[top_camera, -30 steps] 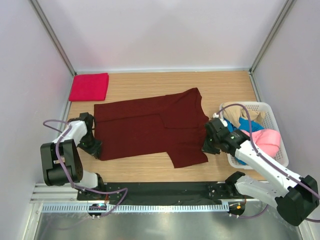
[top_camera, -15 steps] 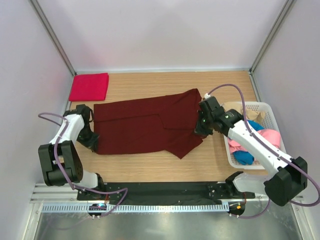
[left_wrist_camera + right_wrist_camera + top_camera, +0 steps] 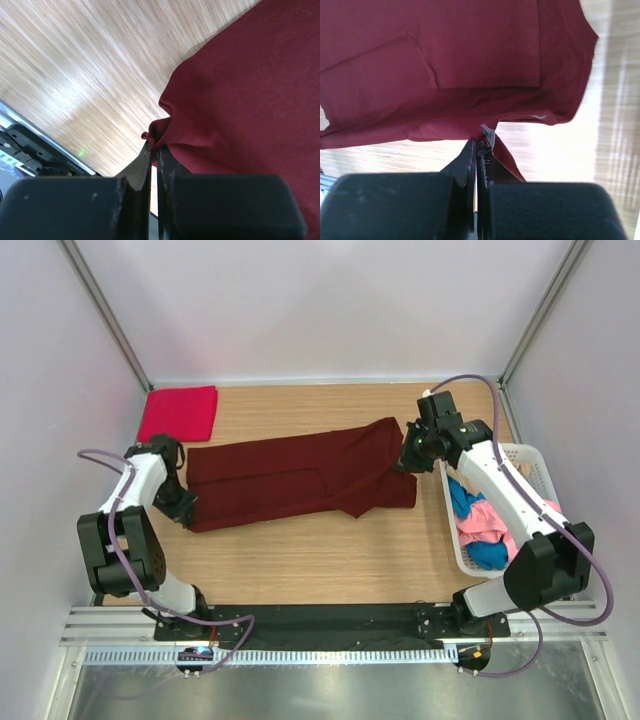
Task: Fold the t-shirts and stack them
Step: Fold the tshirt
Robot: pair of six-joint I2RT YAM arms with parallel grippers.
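Crimson shirt (image 3: 178, 412) lies folded far left; maroon shirt (image 3: 290, 480) mid-table, partly folded, its ends pinched by left gripper (image 3: 188, 510) and right gripper (image 3: 405, 462), both clamped tight; pink and blue shirts (image 3: 480, 530) wait in the basket (image 3: 522, 452), right.

The spread t-shirt (image 3: 290, 480) lies across the centre of the frame on the surface (image 3: 300, 560), running left to right. The folded t-shirt (image 3: 178, 413) lies at upper left, behind the spread t-shirt's left end and apart from it. The basket (image 3: 527, 462) stands at the right, near the spread t-shirt's right end, with the heaped t-shirts (image 3: 480, 530) in it. The left hand (image 3: 186, 508) pinches the spread t-shirt's lower left corner. The right hand (image 3: 404, 462) pinches its right end.
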